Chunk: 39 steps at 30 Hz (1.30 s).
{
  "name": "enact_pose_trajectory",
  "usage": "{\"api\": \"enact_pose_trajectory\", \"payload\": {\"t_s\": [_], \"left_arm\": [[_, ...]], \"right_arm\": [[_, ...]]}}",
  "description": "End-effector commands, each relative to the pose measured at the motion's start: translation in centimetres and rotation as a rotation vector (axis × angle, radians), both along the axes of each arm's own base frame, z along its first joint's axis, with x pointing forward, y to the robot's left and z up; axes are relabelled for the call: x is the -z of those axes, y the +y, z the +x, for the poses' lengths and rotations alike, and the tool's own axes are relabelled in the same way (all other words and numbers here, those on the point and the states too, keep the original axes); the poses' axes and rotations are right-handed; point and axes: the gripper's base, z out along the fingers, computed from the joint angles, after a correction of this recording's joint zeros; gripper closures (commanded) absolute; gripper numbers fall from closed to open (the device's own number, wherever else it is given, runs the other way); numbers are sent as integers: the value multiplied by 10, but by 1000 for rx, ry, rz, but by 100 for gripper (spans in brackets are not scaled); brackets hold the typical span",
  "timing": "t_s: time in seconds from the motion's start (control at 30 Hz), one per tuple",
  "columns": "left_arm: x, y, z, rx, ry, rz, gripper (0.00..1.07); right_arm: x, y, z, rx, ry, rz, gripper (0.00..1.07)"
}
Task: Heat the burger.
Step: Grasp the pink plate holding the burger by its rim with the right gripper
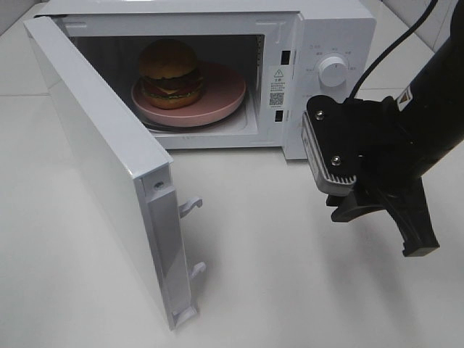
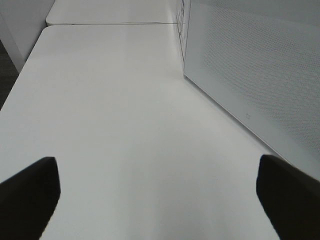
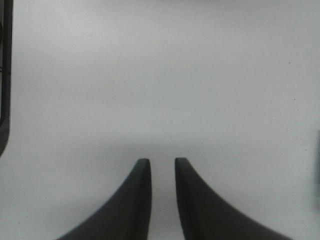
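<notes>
Right gripper (image 3: 159, 162), jaws slightly parted and empty, before the microwave (image 1: 326, 43).
Burger (image 1: 170, 72) is seen inside it on a plate (image 1: 228, 94); left gripper (image 2: 157, 165), mostly cut off, is spread wide.

A high camera looks down at the microwave (image 1: 326, 36); both wrist cameras face the tabletop (image 2: 125, 125).

One microwave (image 1: 326, 43) on one bench (image 1: 290, 290). Inside the microwave: one burger (image 1: 170, 72), one pink plate (image 1: 226, 93). On its front: one dial (image 1: 333, 71). On its one door (image 1: 94, 167): two latch hooks (image 1: 190, 207). Two tools: left tool (image 2: 157, 160), right tool (image 3: 162, 161).
</notes>
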Motion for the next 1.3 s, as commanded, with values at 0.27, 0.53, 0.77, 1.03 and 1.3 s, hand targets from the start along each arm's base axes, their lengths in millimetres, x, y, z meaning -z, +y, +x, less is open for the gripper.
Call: {"api": "enact_pose_trajectory", "payload": {"t_s": [0.27, 0.53, 0.77, 1.03, 1.3], "left_arm": [[1, 0, 0, -3, -5, -6, 7], [1, 0, 0, -3, -5, -6, 7], [1, 0, 0, -3, -5, -6, 7], [1, 0, 0, -3, -5, -6, 7], [1, 0, 0, -3, -5, -6, 7]], "right_arm": [[-5, 0, 7, 64, -78, 16, 14], [-7, 1, 13, -58, -238, -115, 10], [-22, 15, 25, -62, -401, -123, 12], [-33, 38, 51, -64, -438, -92, 14], [-21, 76, 68, -126, -433, -84, 17]]}}
